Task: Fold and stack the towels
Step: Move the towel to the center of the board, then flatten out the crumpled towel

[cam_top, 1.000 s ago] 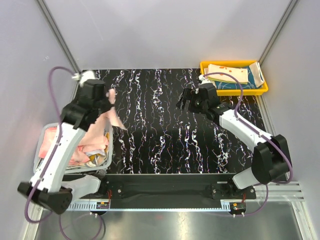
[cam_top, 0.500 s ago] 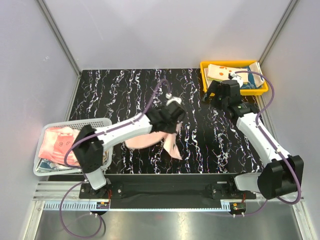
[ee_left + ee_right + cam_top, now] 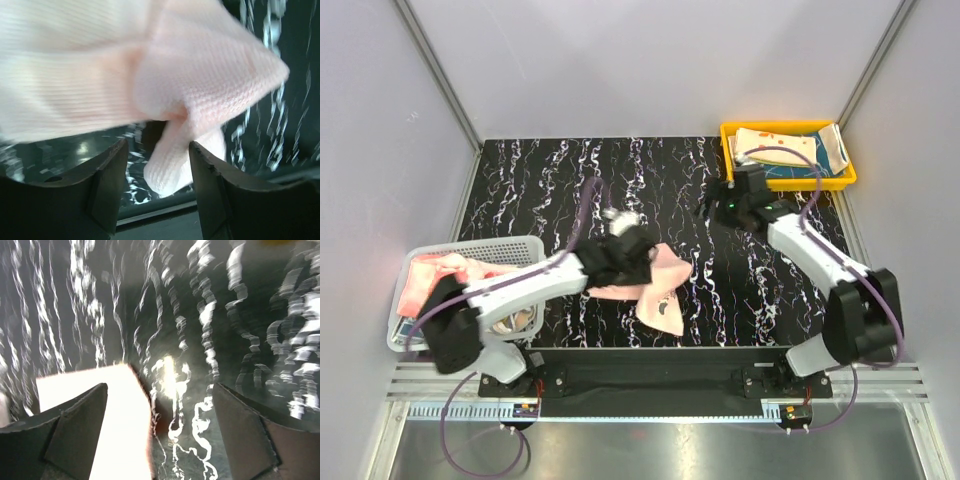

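Note:
A pale pink towel lies crumpled on the black marbled table, just front of centre. My left gripper hovers over its left part. In the left wrist view the left gripper is open, and a fold of the pink towel hangs loose between the fingers. My right gripper is behind and to the right of the towel, above bare table. It is open, and a corner of the pink towel shows by its left finger. More towels fill the basket. Folded towels lie in the tray.
A white mesh basket stands at the table's front left edge. A yellow tray sits in the back right corner. Grey walls close in the table on three sides.
My left arm carried the pink towel from above the basket to the table's middle, and its jaws opened. My right gripper swung toward the tray, then back toward the centre.

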Tool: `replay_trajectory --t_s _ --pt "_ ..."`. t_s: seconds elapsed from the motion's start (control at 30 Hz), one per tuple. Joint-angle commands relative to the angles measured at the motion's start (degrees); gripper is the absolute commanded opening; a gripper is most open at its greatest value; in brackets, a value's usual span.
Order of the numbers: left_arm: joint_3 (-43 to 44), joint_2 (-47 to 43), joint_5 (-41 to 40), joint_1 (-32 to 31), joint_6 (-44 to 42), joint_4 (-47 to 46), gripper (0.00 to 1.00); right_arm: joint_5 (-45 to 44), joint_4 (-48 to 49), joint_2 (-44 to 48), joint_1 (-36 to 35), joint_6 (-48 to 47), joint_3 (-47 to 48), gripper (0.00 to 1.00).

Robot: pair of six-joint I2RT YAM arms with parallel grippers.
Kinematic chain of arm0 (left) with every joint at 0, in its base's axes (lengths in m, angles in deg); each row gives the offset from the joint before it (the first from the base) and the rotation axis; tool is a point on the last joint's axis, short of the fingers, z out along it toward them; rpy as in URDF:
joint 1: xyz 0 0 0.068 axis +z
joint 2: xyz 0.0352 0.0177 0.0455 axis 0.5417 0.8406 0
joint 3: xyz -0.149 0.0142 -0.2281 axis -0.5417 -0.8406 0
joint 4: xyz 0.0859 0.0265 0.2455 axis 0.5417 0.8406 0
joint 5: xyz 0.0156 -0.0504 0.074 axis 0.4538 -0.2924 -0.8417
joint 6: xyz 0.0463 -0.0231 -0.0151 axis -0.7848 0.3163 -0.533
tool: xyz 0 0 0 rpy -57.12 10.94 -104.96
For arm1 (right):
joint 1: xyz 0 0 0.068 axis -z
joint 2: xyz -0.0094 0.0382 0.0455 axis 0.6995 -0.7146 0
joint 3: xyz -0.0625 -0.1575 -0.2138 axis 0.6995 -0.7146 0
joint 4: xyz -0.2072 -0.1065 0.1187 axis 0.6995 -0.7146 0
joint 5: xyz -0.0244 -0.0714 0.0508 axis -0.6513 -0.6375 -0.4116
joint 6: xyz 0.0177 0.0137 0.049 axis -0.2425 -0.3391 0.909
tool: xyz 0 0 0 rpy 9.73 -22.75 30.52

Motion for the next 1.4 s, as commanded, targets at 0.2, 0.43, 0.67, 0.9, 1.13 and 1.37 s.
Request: replay_trajectory --t_s 0.2,0.43,0.67,0.9,1.13,1.37 --pt "-1.17 -21.81 -18.03 12.84 18.24 15.5 0.63 -0.59 0.83 -19.07 -17.14 -14.94 19.34 0.76" --pt "0.23 -23.3 -17.06 17.67 15.77 17.61 0.63 -0.31 -3.28 -31.11 -27.76 -25.55 33.99 0.7" --pt "0.67 -30.42 -18.11 21.81 14.45 19.71 0.63 -5.43 -7.87 -43.86 -34.9 -29.27 44.04 0.63" --pt "1.2 -34.82 -17.32 24.63 12.33 20.33 0.63 -9.46 -10.33 -49.05 -39.13 -29.8 48.79 0.6" --pt "-1.08 -36.67 -15.22 25.51 11.37 18.49 0.63 -14.66 -10.24 -52.39 -39.31 -30.32 51.43 0.6" --pt "-3.19 -36.49 -13.63 26.03 10.84 17.16 0.63 -11.23 -10.77 -55.73 -39.22 -29.97 54.76 0.56"
